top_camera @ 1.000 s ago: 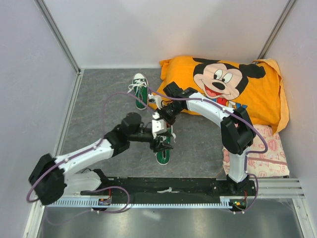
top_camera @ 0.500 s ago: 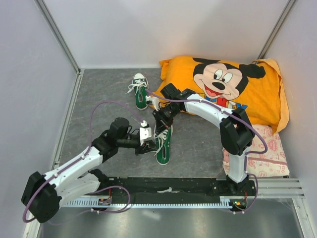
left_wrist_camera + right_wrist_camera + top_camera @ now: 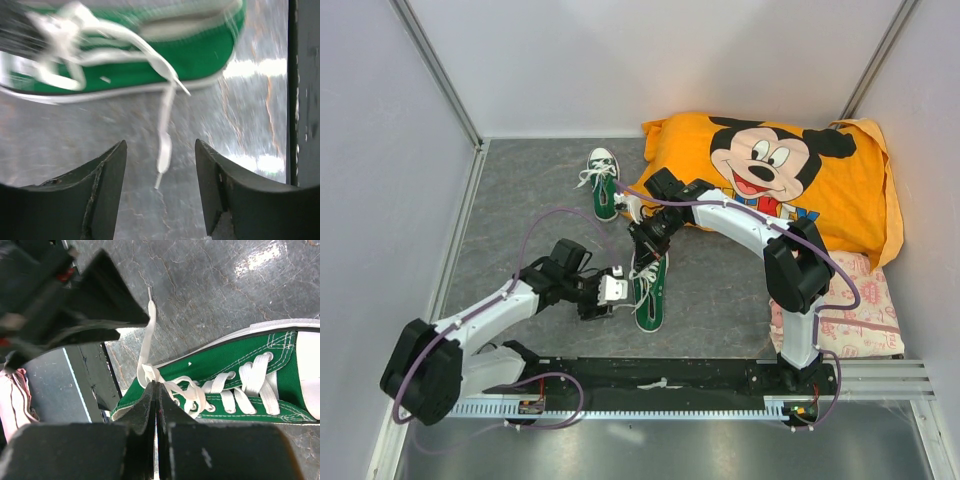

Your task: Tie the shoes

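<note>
Under the right tool [image 3: 156,386], a shoe [image 3: 235,367].
It pinches the lace [image 3: 145,340] tight; the left tool [image 3: 160,150] gapes empty beside it.

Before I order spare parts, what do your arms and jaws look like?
The left arm and right arm match: white links, black joints, and a thin purple cable looping along each. The jaws are dark, tapering wedges.

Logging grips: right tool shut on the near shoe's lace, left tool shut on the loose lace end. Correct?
No. Left wrist view: the left tool is open, lace end lying free between its fingers; the right tool does pinch the lace.
</note>
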You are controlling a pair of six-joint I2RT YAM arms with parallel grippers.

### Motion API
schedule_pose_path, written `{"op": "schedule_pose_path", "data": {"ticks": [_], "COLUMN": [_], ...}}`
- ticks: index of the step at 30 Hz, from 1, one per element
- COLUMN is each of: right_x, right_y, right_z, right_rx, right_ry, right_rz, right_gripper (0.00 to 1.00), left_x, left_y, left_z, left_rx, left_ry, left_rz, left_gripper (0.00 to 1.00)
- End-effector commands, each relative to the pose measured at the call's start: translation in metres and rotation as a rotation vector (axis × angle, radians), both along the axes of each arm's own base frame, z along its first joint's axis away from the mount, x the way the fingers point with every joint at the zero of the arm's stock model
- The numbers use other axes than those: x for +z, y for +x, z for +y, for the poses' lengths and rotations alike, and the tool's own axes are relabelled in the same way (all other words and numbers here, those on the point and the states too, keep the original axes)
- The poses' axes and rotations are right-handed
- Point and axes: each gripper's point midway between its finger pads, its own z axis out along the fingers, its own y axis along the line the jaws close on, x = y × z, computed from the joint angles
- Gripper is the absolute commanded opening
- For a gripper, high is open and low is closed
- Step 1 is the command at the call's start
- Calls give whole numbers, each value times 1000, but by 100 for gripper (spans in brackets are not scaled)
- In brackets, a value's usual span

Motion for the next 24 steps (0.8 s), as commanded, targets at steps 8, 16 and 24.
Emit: {"op": "schedule_pose_path", "data": {"ticks": [8, 16, 24], "right_x": [6, 6, 4], "right_y": [6, 9, 10], "right_z": [1, -1, 2], "right_rx": [-2, -10, -7], "right_ry": [30, 31, 39], "right_rz": [-26, -29, -23], "right_gripper": [0, 0, 0], "left_x": [-45, 21, 114], "left_y": [2, -20, -50], "left_z": [15, -3, -79], "left_rx": [-186, -279, -409], "left_ry": [194, 42, -213], "left_rz": [-26, 0, 34], "left_gripper": [40, 2, 2]}}
